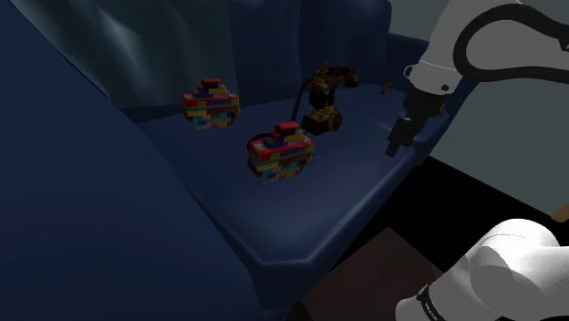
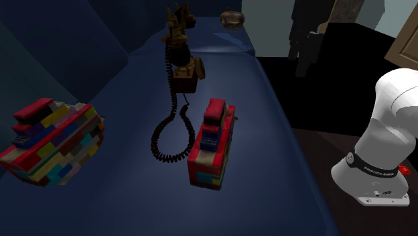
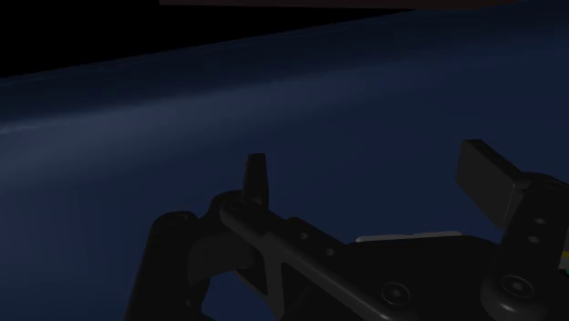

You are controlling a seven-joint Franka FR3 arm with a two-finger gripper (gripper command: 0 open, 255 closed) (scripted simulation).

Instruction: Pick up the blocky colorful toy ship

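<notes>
1. The gripper (image 1: 398,146) hangs over the front edge of the blue seat (image 1: 360,178), at the shoulder view's right. Fingers are spread wide with nothing in them.
2. The near ship (image 1: 282,151) is mid-seat and well apart from the hand. My guess is that's the target.
3. Snag risk: the old phone (image 2: 185,74) has its coiled cord (image 2: 175,104) looping just beside that ship. A sloppy descent could hook the cord and drag the phone along.
4. Mix-up risk: there are 2 ships. The far ship (image 1: 211,105) looks nearly identical.
5. The near ship also seems tilted on the seat, so the fingers could slip off the stepped bricks.
</notes>
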